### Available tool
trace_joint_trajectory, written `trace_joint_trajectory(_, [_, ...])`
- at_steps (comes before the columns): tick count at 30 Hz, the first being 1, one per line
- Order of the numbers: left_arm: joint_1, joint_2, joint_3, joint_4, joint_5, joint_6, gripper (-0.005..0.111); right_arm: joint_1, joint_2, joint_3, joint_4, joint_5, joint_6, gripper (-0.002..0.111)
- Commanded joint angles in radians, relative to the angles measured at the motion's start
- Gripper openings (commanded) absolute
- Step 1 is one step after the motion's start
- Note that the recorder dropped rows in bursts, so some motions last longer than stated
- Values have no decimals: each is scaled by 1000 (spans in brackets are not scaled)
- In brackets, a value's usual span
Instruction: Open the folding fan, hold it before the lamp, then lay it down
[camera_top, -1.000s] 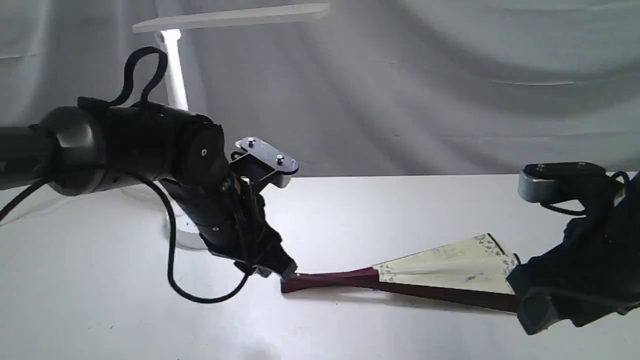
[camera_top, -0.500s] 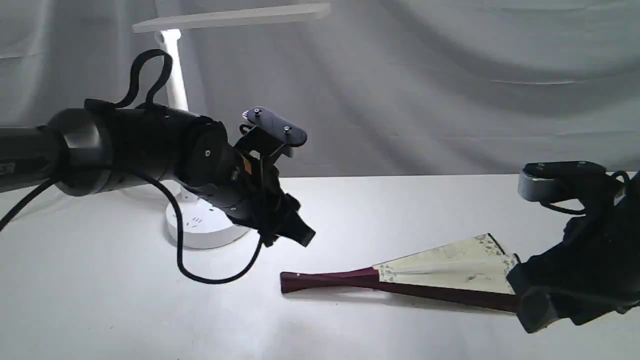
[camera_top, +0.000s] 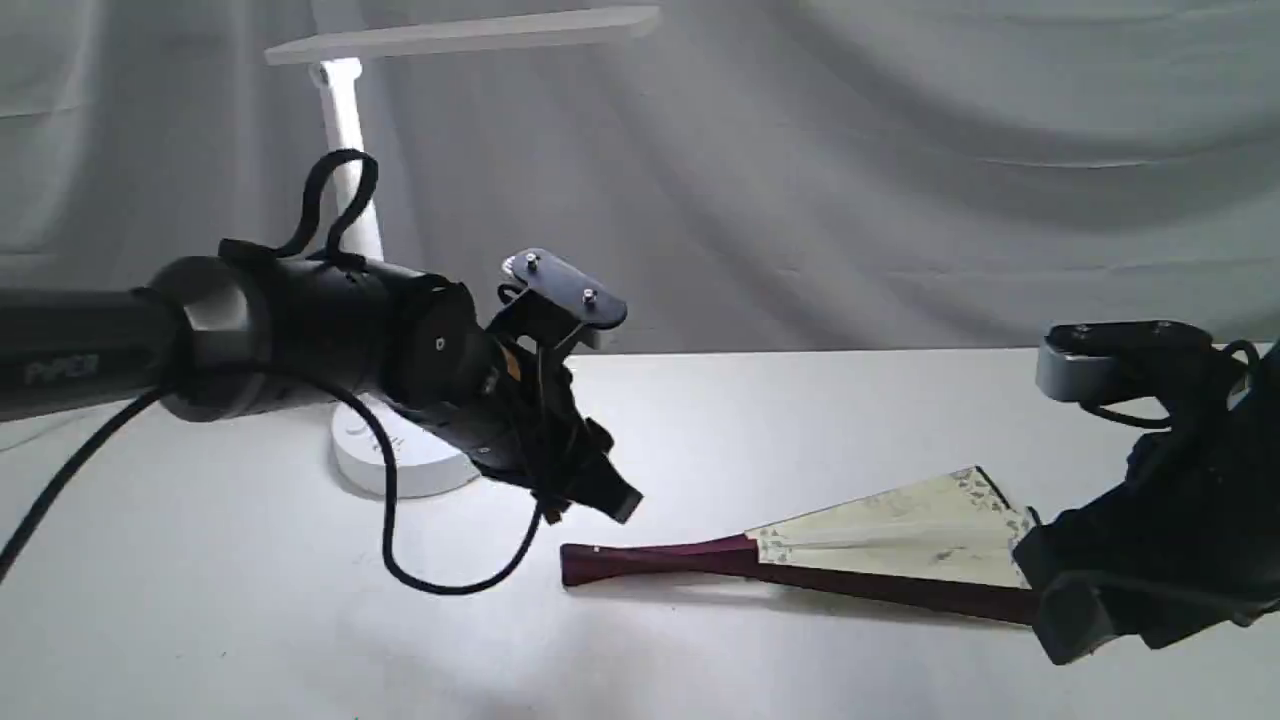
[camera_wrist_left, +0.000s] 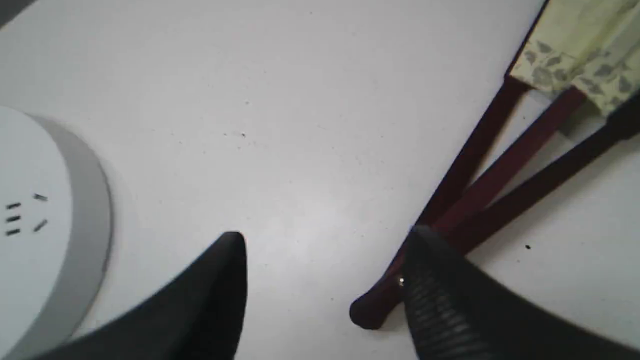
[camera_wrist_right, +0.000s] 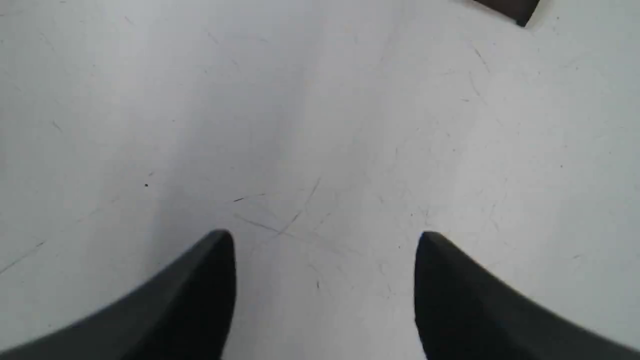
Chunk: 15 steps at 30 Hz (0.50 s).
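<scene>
Left end effector (camera_top: 612, 497), jaws spread and empty, has lifted off the pivot of the fan (camera_top: 880, 545), which lies partly open on the bench (camera_top: 800, 420). Right end effector (camera_wrist_right: 322, 240) spread, empty beside it. Fan not yet held up or laid down: left end effector going back to grasp its handle.

A white bench (camera_top: 820, 400) fills the lower half of the exterior view, its far edge a straight line across the middle. Behind it hangs a grey cloth (camera_top: 900, 150), draped in broad soft folds across the whole back. The bench top is matte, with fine scratches and a few dark specks. Light is soft and even.
</scene>
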<state>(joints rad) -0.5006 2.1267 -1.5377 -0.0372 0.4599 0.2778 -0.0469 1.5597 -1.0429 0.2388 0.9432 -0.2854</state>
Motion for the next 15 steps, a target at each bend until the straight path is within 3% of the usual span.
trace_joint_trajectory(1, [-4, 14, -16, -13, 13, 34, 48, -3, -5, 5, -4, -9, 3, 54])
trace_joint_trajectory(7, [-4, 65, -101, -27, 107, 67, 57, -3, -5, 5, -4, -9, 6, 54])
trace_joint_trajectory(15, [-4, 113, -143, -283, 110, 387, 58, -3, -5, 5, -4, -9, 6, 54])
